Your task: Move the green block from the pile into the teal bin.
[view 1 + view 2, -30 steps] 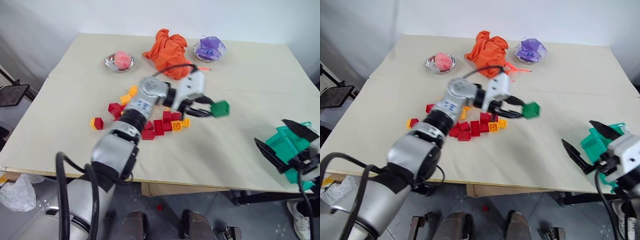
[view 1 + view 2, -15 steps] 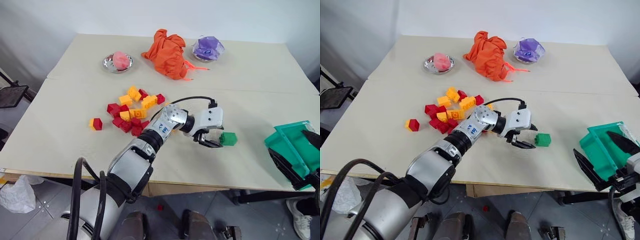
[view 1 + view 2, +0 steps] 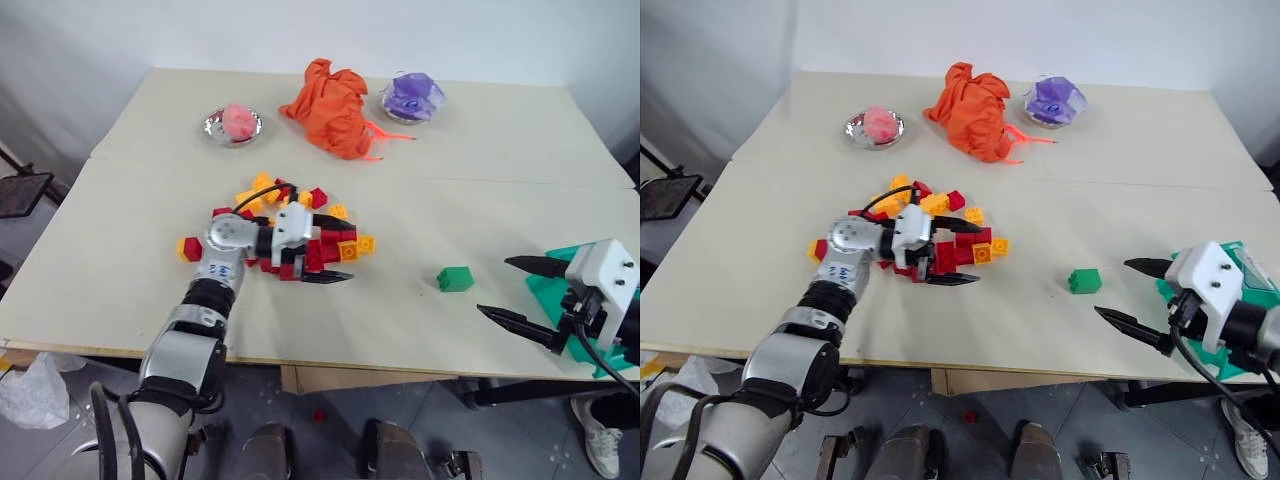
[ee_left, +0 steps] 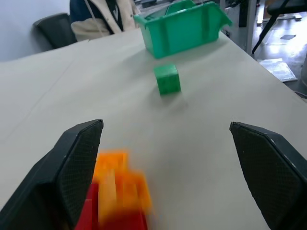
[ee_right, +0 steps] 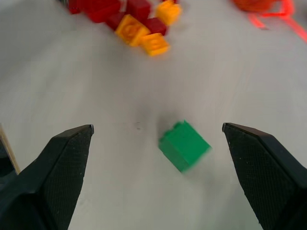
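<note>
- The small dark green plastic toy block (image 3: 455, 278) rests on the bare beige table top (image 3: 480, 150), free of both grippers.
- It lies between the loose pile of red and yellow studded plastic bricks (image 3: 290, 225) on its left and the teal rectangular plastic bin (image 4: 181, 28) on its right, apart from both.
- The bin stands at the table's near right edge, partly behind the right arm; the green block is not in it.
- The left gripper (image 3: 333, 249) sits over the near right side of the pile, pointing right; its two black fingers are spread wide and grasp nothing.
- The right gripper (image 3: 523, 293) is just right of the block, pointing left towards it; fingers wide apart, empty.
- At the far side: a crumpled orange cloth (image 3: 335, 105), a metal dish holding a pink object (image 3: 234, 122), and a dish with a purple object (image 3: 411, 97).
</note>
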{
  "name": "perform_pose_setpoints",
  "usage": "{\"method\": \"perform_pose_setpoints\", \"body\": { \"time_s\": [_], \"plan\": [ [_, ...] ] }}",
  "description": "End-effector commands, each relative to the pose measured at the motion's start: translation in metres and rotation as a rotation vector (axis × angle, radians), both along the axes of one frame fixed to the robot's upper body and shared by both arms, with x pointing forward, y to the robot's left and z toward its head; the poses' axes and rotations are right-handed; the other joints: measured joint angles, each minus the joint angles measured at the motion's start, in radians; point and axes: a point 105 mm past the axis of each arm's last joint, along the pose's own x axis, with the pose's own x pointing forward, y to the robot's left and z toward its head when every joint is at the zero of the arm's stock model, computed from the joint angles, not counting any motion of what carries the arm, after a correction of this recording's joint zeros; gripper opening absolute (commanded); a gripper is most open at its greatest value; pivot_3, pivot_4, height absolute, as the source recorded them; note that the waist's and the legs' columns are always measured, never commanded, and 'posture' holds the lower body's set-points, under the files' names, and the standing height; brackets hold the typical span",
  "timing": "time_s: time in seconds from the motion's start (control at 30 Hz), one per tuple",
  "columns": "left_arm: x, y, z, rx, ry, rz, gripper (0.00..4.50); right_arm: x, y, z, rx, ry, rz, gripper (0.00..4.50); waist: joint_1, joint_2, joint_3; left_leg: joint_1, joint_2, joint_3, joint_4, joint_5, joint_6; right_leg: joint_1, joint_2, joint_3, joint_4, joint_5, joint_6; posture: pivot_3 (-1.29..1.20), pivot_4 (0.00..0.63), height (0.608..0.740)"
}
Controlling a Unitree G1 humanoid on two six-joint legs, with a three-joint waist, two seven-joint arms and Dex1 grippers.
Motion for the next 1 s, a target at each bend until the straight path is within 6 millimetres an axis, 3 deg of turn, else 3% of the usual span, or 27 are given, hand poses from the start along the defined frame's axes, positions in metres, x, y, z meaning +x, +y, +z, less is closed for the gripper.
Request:
{"method": "perform_pose_setpoints", "body": {
  "time_s": [0.03,0.23,0.47,0.63,0.87,0.97,1.0],
  "plan": [
    [-0.020,0.025,0.016,-0.029,-0.046,0.009,4.49,0.024,-0.009,-0.004,-0.130,0.032,0.056,4.50,-0.015,0.001,0.001,0.000,0.000,0.000,0.000,0.000,0.000,0.000,0.000,0.001,0.000,0.000,0.000,0.00,0.150,0.740],
    [-0.051,0.040,0.002,-0.009,0.035,0.068,4.49,0.053,-0.007,-0.020,-0.264,0.186,0.185,4.50,-0.018,0.001,0.001,-0.001,0.000,-0.001,0.000,0.000,0.000,0.000,0.000,-0.001,-0.001,0.000,0.000,0.00,0.150,0.740],
    [-0.061,0.035,0.005,-0.027,0.044,0.099,4.49,0.081,-0.005,-0.030,-0.319,0.232,0.248,4.50,-0.023,0.001,0.001,-0.001,0.000,0.000,0.000,0.000,-0.001,0.000,0.000,-0.001,0.000,0.000,0.000,0.00,0.150,0.740],
    [-0.063,0.034,0.006,-0.021,0.048,0.101,4.49,0.089,0.000,-0.038,-0.321,0.245,0.293,4.50,-0.024,0.001,0.001,0.000,0.000,0.000,-0.001,0.000,-0.001,0.000,0.000,-0.001,0.000,0.000,0.000,0.00,0.150,0.740],
    [-0.064,0.031,0.006,-0.022,0.060,0.084,4.50,0.087,-0.004,-0.036,-0.299,0.228,0.299,2.43,-0.023,0.002,0.001,0.000,0.000,0.000,-0.001,0.000,-0.001,0.000,0.000,-0.001,0.000,0.000,0.000,0.00,0.150,0.740],
    [-0.066,0.023,0.009,-0.058,0.074,0.058,4.50,0.087,-0.010,-0.018,-0.221,0.142,0.249,1.49,-0.020,0.002,0.001,0.000,0.000,0.000,-0.001,0.000,-0.001,0.000,0.000,-0.001,0.000,0.000,0.000,0.00,0.150,0.740],
    [-0.069,0.020,0.009,-0.063,0.083,0.036,4.50,0.089,-0.013,-0.004,-0.149,0.092,0.193,1.47,-0.018,0.002,0.001,0.000,0.000,0.000,-0.001,0.000,-0.001,0.000,0.000,-0.001,0.000,0.000,0.000,0.00,0.150,0.740]
  ]
}}
